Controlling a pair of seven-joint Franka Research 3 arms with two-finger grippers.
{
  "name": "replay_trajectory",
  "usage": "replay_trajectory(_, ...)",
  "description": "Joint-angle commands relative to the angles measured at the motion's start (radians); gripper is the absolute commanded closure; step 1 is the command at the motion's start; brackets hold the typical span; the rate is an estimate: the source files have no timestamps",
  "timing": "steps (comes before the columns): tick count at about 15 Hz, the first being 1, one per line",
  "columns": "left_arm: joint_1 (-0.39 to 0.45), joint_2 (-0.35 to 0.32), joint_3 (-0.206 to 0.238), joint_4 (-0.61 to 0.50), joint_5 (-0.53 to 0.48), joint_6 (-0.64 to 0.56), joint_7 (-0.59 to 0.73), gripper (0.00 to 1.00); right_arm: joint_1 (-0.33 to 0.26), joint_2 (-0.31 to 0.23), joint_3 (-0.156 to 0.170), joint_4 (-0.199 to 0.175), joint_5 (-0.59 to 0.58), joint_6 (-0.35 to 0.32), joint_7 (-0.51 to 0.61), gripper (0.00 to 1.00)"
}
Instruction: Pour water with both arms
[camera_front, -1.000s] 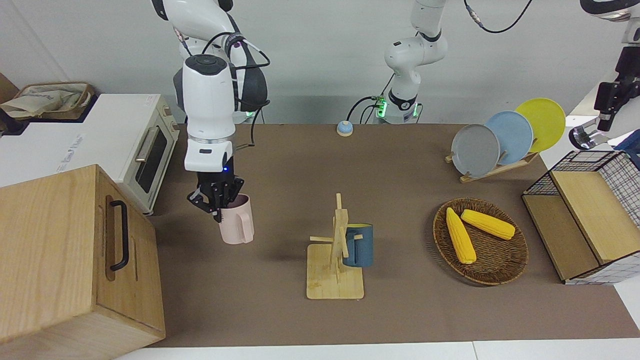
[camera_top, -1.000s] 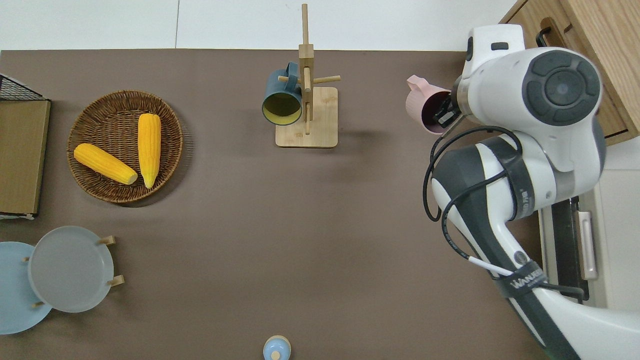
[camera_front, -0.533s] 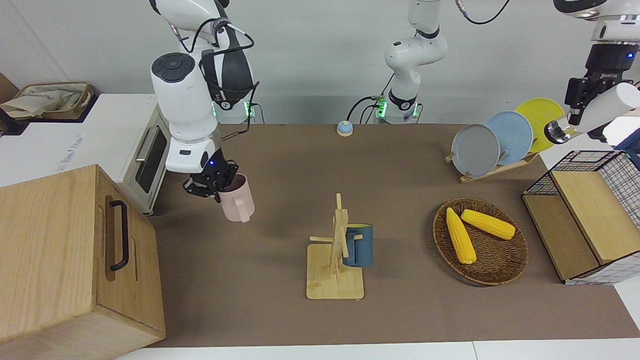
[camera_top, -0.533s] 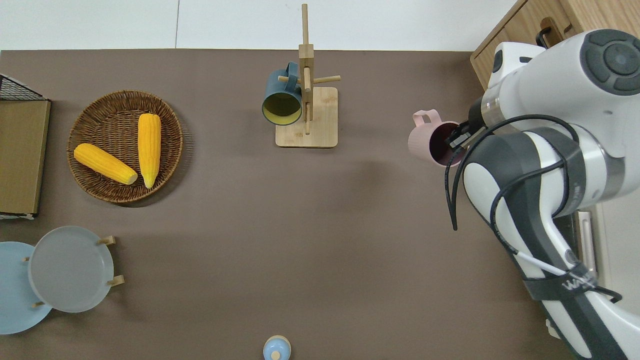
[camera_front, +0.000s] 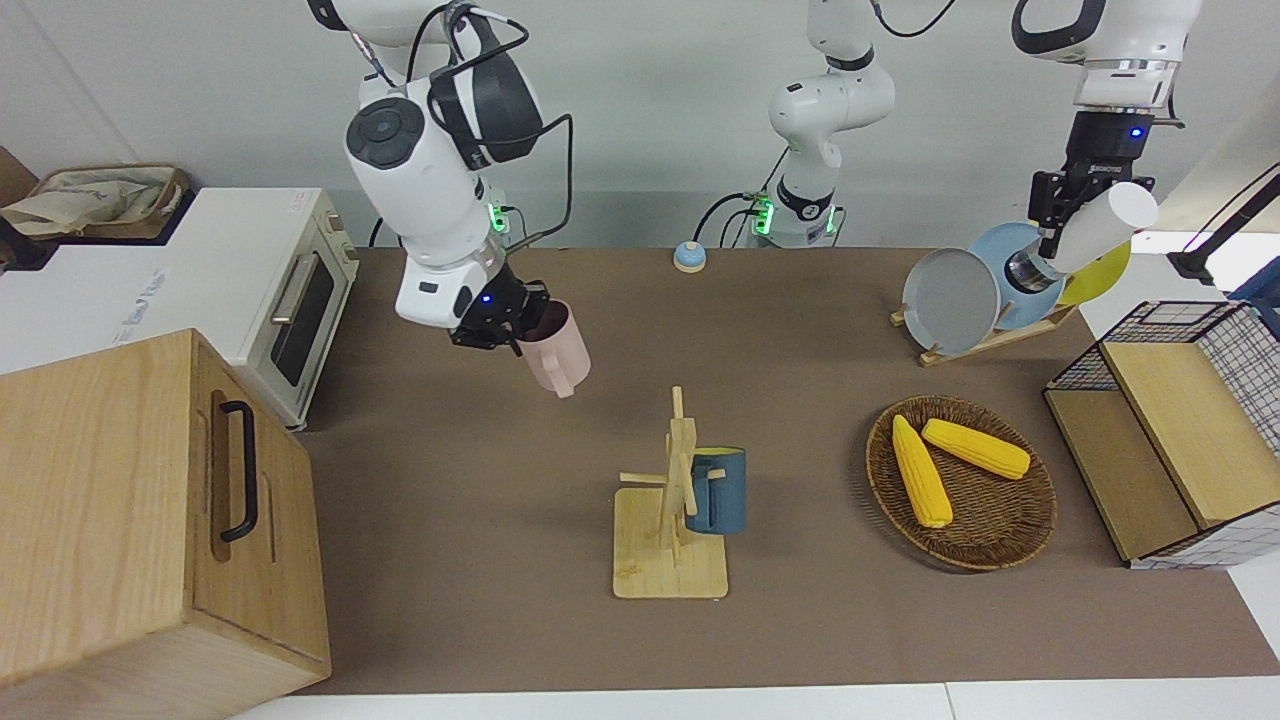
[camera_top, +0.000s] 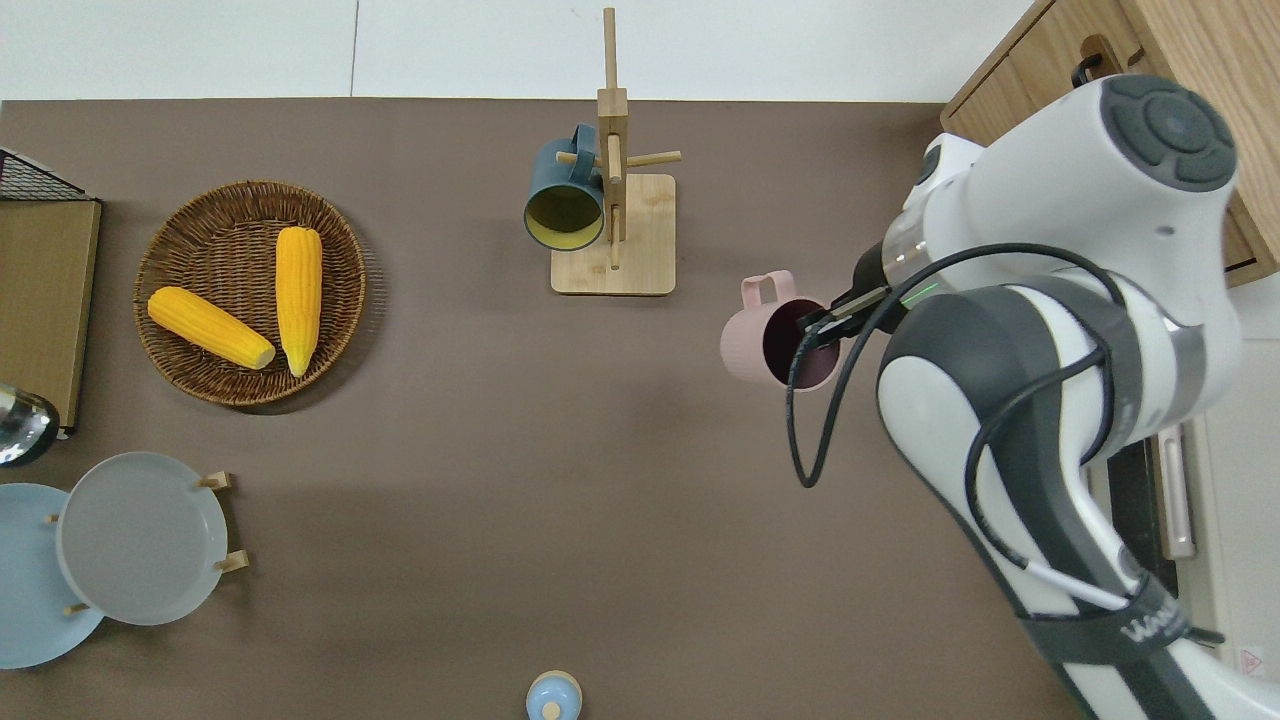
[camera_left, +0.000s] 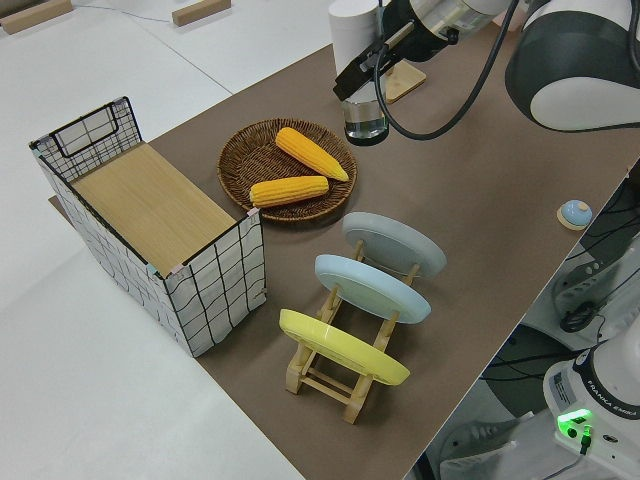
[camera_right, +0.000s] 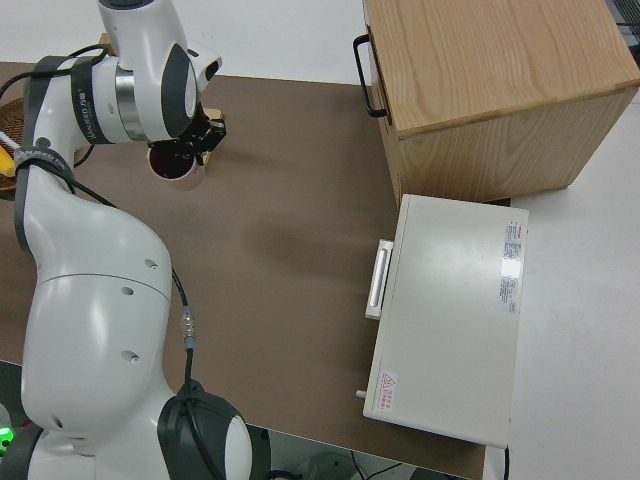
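overhead view has the right end effector (camera_top: 815, 330) clamped on the rim of a pink mug (camera_top: 765, 335), up over the brown worktop (camera_top: 480, 450) near the mug rack (camera_top: 612, 200). left end effector (camera_front: 1060, 215) grips a white bottle (camera_front: 1085, 235) over the plate rack (camera_front: 985, 335).

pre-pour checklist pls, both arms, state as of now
1. Right hand grips the pink mug by its rim: ok, one finger inside, mug lifted off the table.
2. Pink mug level for receiving: not ok, it hangs tilted.
3. Left hand holds the white bottle: ok, held aslant, steel base lowest.
4. Bottle over the mug: not ok, the bottle is up near the plate rack at the left arm's end; the mug is over bare table toward the right arm's end.
5. Water in the bottle: cannot tell.
6. Mug tree with the blue mug clear of the pink mug: ok.
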Motion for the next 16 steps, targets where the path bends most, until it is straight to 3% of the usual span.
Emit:
replay_trajectory(1,-0.007,-0.101,-0.015,-0.109,0.024,0.035,-0.017,1.00,-0.014,-0.025,0.092,-0.018,0.028,-0.012,0.214,1.000)
replay_trajectory(3,-0.008,-0.138,-0.024,-0.164,0.022,0.038,-0.017,1.00,-0.020,-0.027,0.145,-0.016,0.059,-0.017,0.366,1.000)
replay_trajectory(8,-0.040,-0.225,-0.024,-0.322,0.005,0.121,-0.007,1.00,0.011,-0.006,0.181,0.004,0.060,0.003,0.484,1.000)
replay_trajectory(11,-0.054,-0.261,-0.021,-0.384,-0.014,0.147,-0.002,1.00,0.063,0.019,0.181,0.025,0.060,0.014,0.569,1.000)
replay_trajectory(16,-0.113,-0.288,0.019,-0.430,-0.030,0.139,0.053,1.00,0.138,0.068,0.179,0.027,0.053,0.121,0.682,1.000)
